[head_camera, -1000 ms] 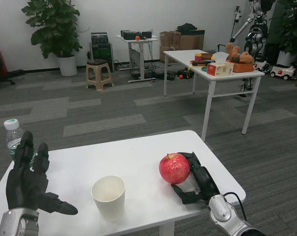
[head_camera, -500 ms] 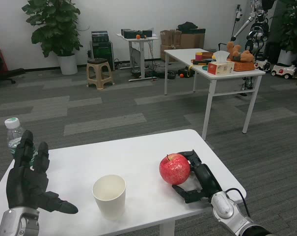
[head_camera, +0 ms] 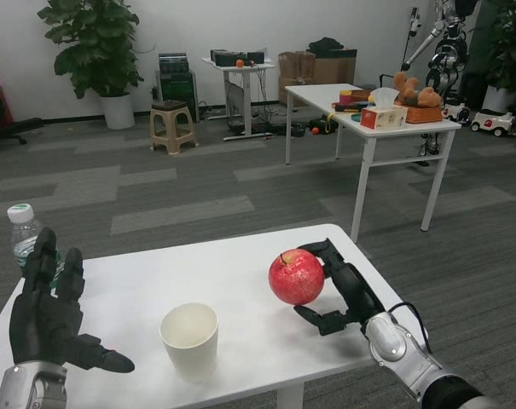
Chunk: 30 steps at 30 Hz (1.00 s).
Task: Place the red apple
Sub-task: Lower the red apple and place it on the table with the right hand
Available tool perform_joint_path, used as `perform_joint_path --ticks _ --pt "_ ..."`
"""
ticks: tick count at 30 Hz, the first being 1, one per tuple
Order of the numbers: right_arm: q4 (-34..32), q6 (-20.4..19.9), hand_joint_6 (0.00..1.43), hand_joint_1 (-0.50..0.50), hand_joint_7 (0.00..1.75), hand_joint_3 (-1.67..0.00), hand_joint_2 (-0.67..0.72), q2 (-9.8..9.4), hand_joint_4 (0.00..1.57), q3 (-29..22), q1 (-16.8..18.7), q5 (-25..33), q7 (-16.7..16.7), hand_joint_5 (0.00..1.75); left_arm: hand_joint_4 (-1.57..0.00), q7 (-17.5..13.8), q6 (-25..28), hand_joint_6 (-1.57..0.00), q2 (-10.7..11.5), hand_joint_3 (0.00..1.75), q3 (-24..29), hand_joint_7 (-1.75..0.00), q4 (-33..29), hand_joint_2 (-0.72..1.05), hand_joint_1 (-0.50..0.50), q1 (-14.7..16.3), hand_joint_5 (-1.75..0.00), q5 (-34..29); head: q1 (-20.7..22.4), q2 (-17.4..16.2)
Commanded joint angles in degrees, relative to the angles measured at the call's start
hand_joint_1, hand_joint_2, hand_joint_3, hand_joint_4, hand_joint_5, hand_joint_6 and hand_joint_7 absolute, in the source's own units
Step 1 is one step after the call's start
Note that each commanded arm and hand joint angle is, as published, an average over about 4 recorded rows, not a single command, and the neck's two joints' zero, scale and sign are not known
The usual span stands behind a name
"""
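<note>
Now red apple (head_camera: 296, 277) in right hand (head_camera: 343, 290), beside paper cup (head_camera: 188, 339).

Silver forearms w/ black robot hand (head_camera: 43, 319) each, blk cable.

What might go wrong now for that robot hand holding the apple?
The right robot hand cups the red apple only from one side, so it might roll free toward the paper cup. That cup looks light and could tip over. The table's right edge lies just beyond the hand, so a slip outward could drop the apple.
</note>
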Motion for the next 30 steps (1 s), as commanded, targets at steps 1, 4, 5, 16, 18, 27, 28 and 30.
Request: perform_joint_path --ticks 1,4,5,16,18,27,28,30 --pt "-3.36 2.28 0.40 -0.42 1.40 -1.03 -0.60 -1.64 0.06 -1.50 0.25 -2.38 1.06 1.36 0.00 -0.08 -0.48 0.00 0.60 0.09 0.39 0.00 0.09 -0.55 -0.48 0.35 -0.05 -0.31 0.00 0.00" --pt "-5.62 4.08 0.40 -0.42 1.43 -1.03 -0.60 -2.10 0.06 -2.91 0.45 -5.12 2.20 1.38 0.00 -0.08 -0.48 0.00 0.62 0.09 0.39 0.00 0.09 -0.55 -0.48 0.35 -0.10 -0.31 -0.21 -0.14" --pt "-6.17 4.59 0.40 -0.42 1.45 -1.01 -0.60 -2.34 0.06 -3.37 0.47 -6.13 2.64 1.41 0.00 -0.08 -0.48 0.00 0.65 0.09 0.39 0.00 0.09 -0.55 -0.48 0.35 -0.10 -0.31 -0.26 -0.17" --pt "-9.36 10.19 0.37 -0.42 1.47 -0.95 -0.60 -3.82 0.06 -8.36 0.23 -18.61 7.65 1.45 0.00 -0.08 -0.48 0.00 0.89 0.09 0.39 0.00 0.09 -0.57 -0.48 0.44 -0.03 -0.31 -0.76 -0.38" --pt "-9.40 10.90 0.37 -0.42 1.47 -0.95 -0.60 -3.79 0.06 -8.78 0.12 -19.82 8.09 1.45 0.00 -0.08 -0.48 0.00 0.89 0.09 0.39 0.00 0.09 -0.59 -0.48 0.44 -0.05 -0.31 -0.81 -0.45" --pt "-6.54 13.31 0.35 -0.42 1.47 -0.95 -0.60 -2.59 0.06 -9.68 -0.70 -22.88 9.98 1.45 0.00 -0.08 -0.48 0.00 0.93 0.09 0.22 0.00 0.18 -0.55 -0.48 0.44 0.00 -0.31 -1.34 -0.79" --pt "-5.69 13.38 0.36 -0.42 1.47 -0.95 -0.60 -2.12 0.06 -9.94 -0.87 -23.32 10.02 1.45 0.00 -0.08 -0.48 0.00 0.95 0.09 0.15 0.00 0.20 -0.55 -0.48 0.42 0.00 -0.31 -1.33 -0.78" --pt "-4.06 13.44 0.37 -0.42 1.47 -0.95 -0.60 -1.16 0.06 -10.34 -1.20 -24.11 10.07 1.45 0.00 -0.06 -0.48 0.00 0.98 0.09 0.04 0.00 0.25 -0.55 -0.48 0.38 -0.03 -0.31 -1.20 -0.91"
